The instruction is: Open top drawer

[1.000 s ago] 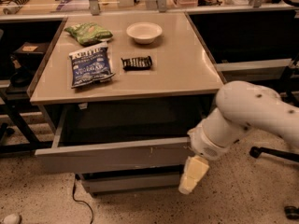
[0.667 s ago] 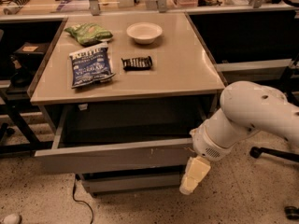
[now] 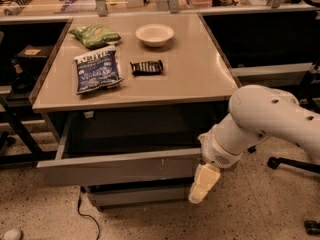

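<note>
The top drawer (image 3: 120, 166) is a wide grey drawer with a flat front and small pale scratches right of centre. It stands pulled out from under the beige table top (image 3: 200, 79), and its dark inside shows. My gripper (image 3: 202, 184) hangs at the drawer front's right end, pale yellow, pointing down and to the left, below the white arm (image 3: 260, 121). A lower grey drawer front (image 3: 135, 196) sits further back under the open one.
On the table top lie a blue chip bag (image 3: 96, 69), a green bag (image 3: 95, 35), a white bowl (image 3: 154, 34) and a dark snack bar (image 3: 146, 67). A black cable (image 3: 85, 214) trails on the speckled floor. A chair base (image 3: 292, 164) stands at the right.
The arm and gripper have stayed in about the same place. The drawer stays pulled out about the same.
</note>
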`<state>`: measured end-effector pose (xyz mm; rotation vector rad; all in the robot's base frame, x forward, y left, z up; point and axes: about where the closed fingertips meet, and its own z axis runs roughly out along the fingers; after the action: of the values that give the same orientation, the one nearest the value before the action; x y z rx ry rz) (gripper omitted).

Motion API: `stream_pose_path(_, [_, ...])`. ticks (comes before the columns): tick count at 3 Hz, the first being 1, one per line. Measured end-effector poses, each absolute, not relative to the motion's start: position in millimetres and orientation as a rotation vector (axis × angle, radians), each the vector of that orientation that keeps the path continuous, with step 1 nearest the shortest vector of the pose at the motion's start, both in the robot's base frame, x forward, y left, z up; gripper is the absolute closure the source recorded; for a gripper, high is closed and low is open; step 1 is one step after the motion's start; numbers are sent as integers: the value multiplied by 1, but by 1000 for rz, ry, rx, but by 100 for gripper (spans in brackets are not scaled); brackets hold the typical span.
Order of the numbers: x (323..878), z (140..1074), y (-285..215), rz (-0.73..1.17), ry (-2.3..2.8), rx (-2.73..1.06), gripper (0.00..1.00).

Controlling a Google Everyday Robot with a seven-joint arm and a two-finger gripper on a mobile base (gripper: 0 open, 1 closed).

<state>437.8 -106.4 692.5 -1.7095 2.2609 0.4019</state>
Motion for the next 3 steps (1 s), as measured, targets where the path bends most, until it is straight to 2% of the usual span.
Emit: stream_pose_path(3, [420,661,-104,474,2331,-1724,0])
